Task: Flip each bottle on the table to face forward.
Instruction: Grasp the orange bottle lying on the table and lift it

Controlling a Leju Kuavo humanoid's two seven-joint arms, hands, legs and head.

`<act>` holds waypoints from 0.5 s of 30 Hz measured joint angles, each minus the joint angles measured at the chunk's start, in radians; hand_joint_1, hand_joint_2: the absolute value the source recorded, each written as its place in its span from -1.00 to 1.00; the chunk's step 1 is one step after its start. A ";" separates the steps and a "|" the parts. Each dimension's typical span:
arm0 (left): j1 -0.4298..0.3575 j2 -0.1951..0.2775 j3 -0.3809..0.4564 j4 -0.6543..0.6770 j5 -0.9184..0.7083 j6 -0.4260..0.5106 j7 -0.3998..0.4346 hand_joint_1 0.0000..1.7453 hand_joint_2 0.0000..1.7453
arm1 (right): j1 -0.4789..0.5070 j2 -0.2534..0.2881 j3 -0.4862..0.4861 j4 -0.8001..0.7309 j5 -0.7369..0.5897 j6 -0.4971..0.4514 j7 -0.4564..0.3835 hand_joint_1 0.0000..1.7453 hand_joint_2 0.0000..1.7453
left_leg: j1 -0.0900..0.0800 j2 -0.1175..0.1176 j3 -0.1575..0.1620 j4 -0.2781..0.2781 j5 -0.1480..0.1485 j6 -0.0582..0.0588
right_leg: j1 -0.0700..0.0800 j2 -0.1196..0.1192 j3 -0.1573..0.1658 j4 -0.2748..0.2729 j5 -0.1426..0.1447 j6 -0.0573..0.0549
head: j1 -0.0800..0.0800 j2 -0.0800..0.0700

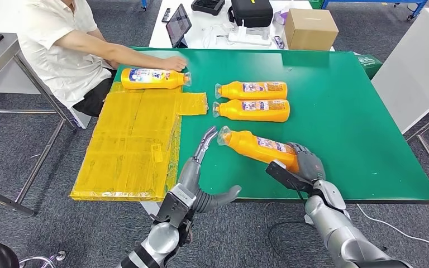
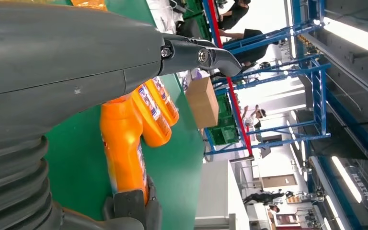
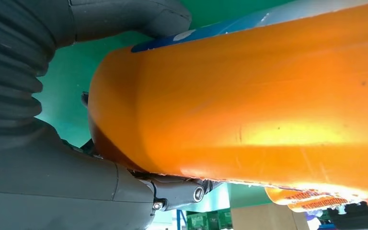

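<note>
Head view has the right hand (image 1: 304, 164) wrapped around the base end of the nearest orange bottle (image 1: 258, 147), thumb on the near side and the darker fingers curled over the far side. So that hand is gripping the bottle, no doubt about it. The right wrist view backs it up: the bottle's orange body sits right up against the palm, thumb under it.

The bit that matters for the next move: the bottle's long axis runs away from the right hand toward the robot's left and a little forward, with the clear cap end (image 1: 224, 135) pointing straight at the left hand (image 1: 201, 167). The left hand is open, fingers stretched out and holding nothing, its fingertips (image 1: 211, 133) not touching the cap, though how far off it they are I can't tell. So the right hand owns the heavy end and the left is the one nearer the neck.

Its label seems to be showing already, so my guess is this one is mid-turn or about to be laid flat on the green table (image 1: 357, 111).

Beyond both hands, two more bottles (image 1: 251, 99) lie side by side, labels up, caps toward the robot's left. Further out to the left, a fourth bottle (image 1: 153, 78) rests at the edge of a yellow sheet (image 1: 128, 145), with a person's hand (image 1: 174, 62) on the table just behind it.
</note>
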 joint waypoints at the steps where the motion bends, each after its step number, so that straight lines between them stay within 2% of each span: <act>1: 0.002 -0.002 0.004 0.000 0.044 -0.033 0.017 -1.00 1.00 | 0.004 0.002 -0.005 -0.001 -0.017 -0.012 -0.010 1.00 1.00 | 0.000 0.000 0.000 0.000 0.000 0.000 | 0.000 0.000 0.000 0.000 0.000 0.000 | 0.000 0.000; 4: 0.032 -0.007 0.024 0.000 0.321 -0.166 0.076 -1.00 1.00 | 0.040 0.026 -0.030 -0.024 -0.114 -0.079 -0.071 1.00 1.00 | 0.000 0.000 -0.001 0.000 0.000 0.000 | 0.000 0.000 0.001 0.000 0.000 0.000 | 0.000 0.000; 6: 0.061 -0.007 0.034 0.001 0.458 -0.193 0.076 -1.00 1.00 | 0.077 0.052 -0.047 -0.058 -0.179 -0.127 -0.115 1.00 1.00 | 0.000 0.000 -0.003 0.000 0.000 0.000 | 0.000 0.000 -0.001 0.001 0.000 0.000 | 0.000 0.000; 11: 0.124 0.013 0.050 -0.014 0.474 -0.110 -0.050 -1.00 1.00 | 0.192 0.124 -0.062 -0.205 -0.360 -0.220 -0.180 1.00 1.00 | 0.001 -0.001 -0.008 0.000 0.000 0.000 | 0.001 0.000 -0.005 0.001 -0.002 0.000 | 0.000 0.000; 13: 0.160 0.028 0.063 -0.049 0.498 -0.118 -0.034 -1.00 1.00 | 0.247 0.151 -0.059 -0.289 -0.418 -0.232 -0.184 1.00 1.00 | 0.001 -0.002 -0.010 0.000 0.000 0.000 | 0.001 -0.001 -0.008 0.001 -0.002 -0.001 | 0.000 0.000; 15: 0.191 0.046 0.073 -0.082 0.564 -0.182 0.040 -1.00 1.00 | 0.295 0.175 -0.043 -0.377 -0.449 -0.229 -0.187 1.00 1.00 | 0.001 -0.002 -0.013 -0.001 0.000 -0.001 | 0.001 -0.001 -0.010 0.001 -0.002 -0.001 | 0.000 0.000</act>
